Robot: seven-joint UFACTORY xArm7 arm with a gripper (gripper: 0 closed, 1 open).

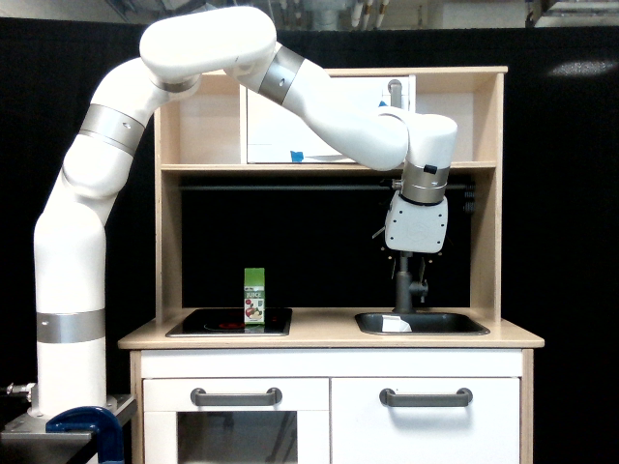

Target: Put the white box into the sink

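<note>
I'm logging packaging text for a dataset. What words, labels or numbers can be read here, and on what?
"JUICE": on the small upright green juice carton standing on the black stovetop; its other print is too small to read.
White box lying in the dark grey sink: no readable print.

Toy kitchen unit of light wood against a black backdrop.

A green juice carton (pixel 254 296) stands upright on the black stovetop (pixel 208 323), near its edge on the exterior view's right, with fruit printed on its front. The light wood surface (pixel 319 337) carries the stovetop at the exterior view's left. Below are two white cabinet fronts, each with a grey bar handle (pixel 236 395) (pixel 426 395). Above, a wooden shelf (pixel 222 167) spans the unit, and a white panel (pixel 280 130) with a scrap of blue tape (pixel 298 157) sits in the upper compartment. A blue clamp (pixel 85 426) shows at the bottom corner on the exterior view's left.
</note>
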